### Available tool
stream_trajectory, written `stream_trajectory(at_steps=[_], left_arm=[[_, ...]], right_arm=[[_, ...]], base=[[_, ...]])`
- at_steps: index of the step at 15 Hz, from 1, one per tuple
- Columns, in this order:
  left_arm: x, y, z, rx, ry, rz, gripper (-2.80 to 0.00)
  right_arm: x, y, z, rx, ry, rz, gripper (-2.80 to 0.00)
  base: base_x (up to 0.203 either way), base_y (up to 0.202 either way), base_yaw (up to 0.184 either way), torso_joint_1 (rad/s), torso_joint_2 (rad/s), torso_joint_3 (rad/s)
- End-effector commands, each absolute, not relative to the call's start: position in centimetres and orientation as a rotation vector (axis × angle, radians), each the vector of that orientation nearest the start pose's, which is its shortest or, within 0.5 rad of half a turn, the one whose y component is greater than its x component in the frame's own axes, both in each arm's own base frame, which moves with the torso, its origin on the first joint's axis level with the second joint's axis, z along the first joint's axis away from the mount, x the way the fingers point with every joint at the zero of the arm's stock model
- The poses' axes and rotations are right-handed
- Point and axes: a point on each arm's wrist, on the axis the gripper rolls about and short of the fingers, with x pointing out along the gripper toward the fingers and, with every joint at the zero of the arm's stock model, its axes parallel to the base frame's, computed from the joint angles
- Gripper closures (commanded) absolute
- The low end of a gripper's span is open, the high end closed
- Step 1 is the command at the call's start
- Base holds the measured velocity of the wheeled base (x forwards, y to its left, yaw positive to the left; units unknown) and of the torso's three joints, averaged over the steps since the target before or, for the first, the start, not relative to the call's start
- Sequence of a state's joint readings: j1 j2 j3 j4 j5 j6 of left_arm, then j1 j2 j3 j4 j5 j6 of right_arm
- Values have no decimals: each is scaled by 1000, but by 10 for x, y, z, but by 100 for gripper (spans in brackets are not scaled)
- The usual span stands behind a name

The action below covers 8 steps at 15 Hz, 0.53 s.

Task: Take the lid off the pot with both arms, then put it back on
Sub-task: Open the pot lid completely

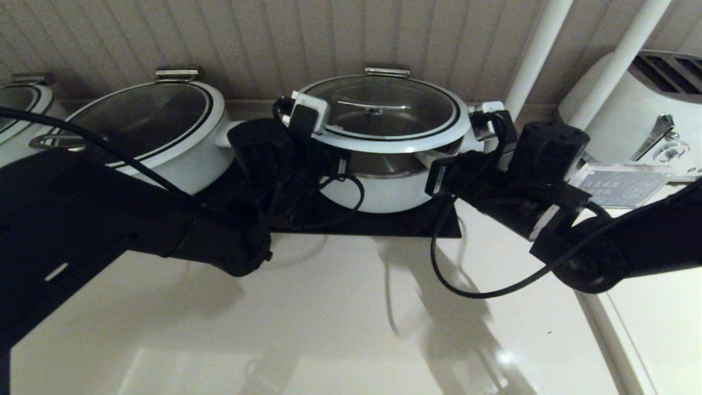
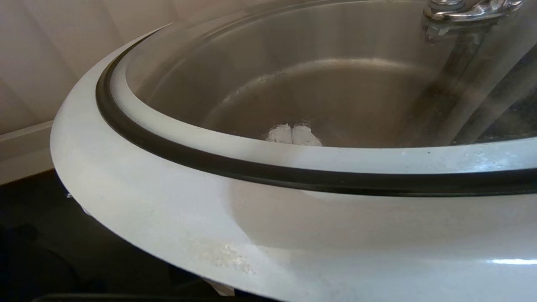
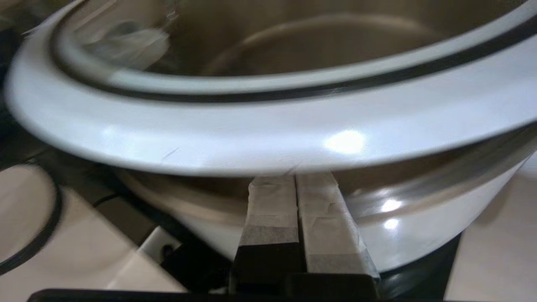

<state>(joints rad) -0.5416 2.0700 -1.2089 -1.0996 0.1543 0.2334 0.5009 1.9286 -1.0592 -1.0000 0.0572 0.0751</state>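
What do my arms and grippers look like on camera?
Both arms are bulky and matte black, with loose black cables looping off them. The left gripper is small with white parts; the right gripper has two flat black jaws wrapped in pale tape.

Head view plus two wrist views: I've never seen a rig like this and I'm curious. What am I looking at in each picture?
This is a robot with two black arms. The head view looks down from a camera on its head. Each other picture comes from a camera on one wrist, just behind that arm's end effector.

On a pale counter lies a black mat with a white pot on it. A second lidded pot stands to the robot's left and a white appliance to its right.

The left end effector and the right end effector, each with its fingers together, sit under opposite sides of the lid and prop its white rim from below. The front of the lid is raised, so the pot's steel inside shows in the gap.
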Motion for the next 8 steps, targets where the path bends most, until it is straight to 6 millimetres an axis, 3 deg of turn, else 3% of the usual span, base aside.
stream_trajectory(at_steps=[1,8], left_arm=[[356,-210,207,145,-279,-355,0],[354,-209,209,143,-285,-352,0]], right_arm=[[337,183,210,103,-121,556,0],[347,188,221,110,-175,556,0]], base=[[0,0,0,0,0,0],[0,0,0,0,0,0]])
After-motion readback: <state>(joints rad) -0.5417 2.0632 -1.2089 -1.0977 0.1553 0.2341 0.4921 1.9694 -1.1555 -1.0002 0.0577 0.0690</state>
